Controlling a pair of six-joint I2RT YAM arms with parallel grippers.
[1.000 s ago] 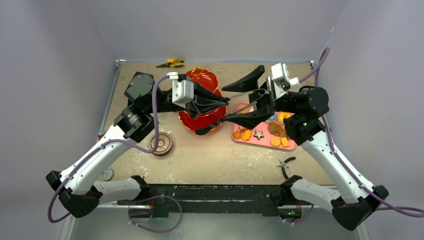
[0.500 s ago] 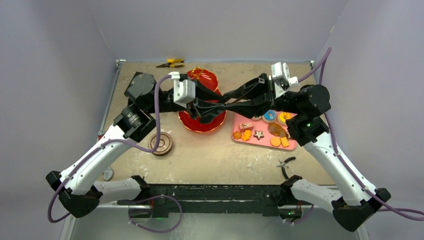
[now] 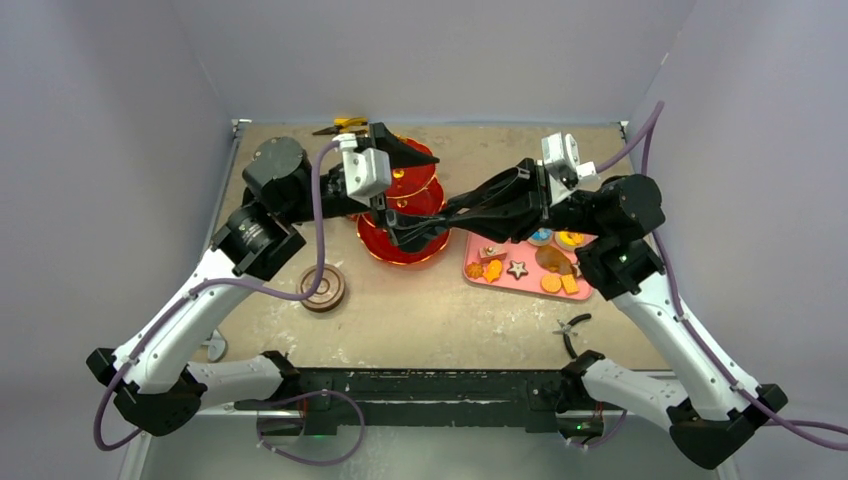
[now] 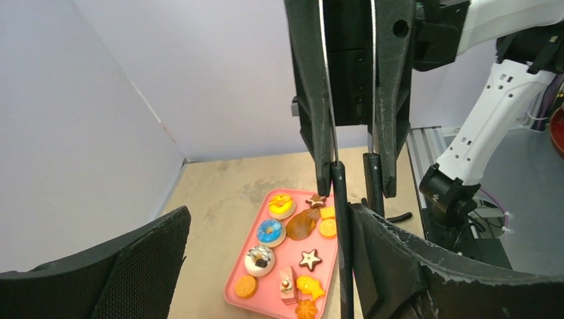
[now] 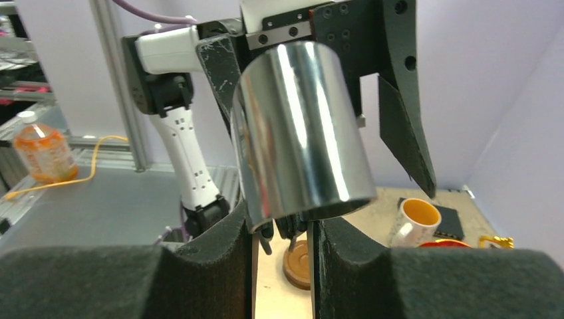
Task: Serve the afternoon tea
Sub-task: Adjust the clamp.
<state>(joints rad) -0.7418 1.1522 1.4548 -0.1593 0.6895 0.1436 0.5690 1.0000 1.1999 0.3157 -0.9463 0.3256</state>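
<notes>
Over the red three-tier stand [image 3: 400, 247] my two grippers meet. The right gripper [image 3: 448, 211] [image 5: 282, 226] [image 4: 359, 189] is shut on the tongs [image 4: 340, 252], whose shiny metal bend [image 5: 299, 133] rises between its pads. My left gripper [image 3: 398, 188] [image 4: 269, 219] stands wide open around the tongs' black arms, and one arm lies close to its right finger. Colourful pastries [image 4: 269, 230] lie on the pink tray [image 3: 525, 287] [image 4: 284, 256]. A white mug [image 5: 416, 222], orange inside, shows beside the stand's red rim [image 5: 442, 244]. Brown saucers [image 3: 323, 287] [image 5: 297, 262] sit at the left.
Black pliers [image 3: 572, 330] lie near the front right. Yellow-handled pliers [image 3: 345, 125] lie at the back edge behind the stand. A small grey piece [image 3: 215, 348] rests at the table's front left corner. A black pad [image 5: 449, 222] lies by the mug.
The left gripper has opened and let go of the tongs. The right gripper has closed on them over the stand. The left wrist has tilted towards the back.
</notes>
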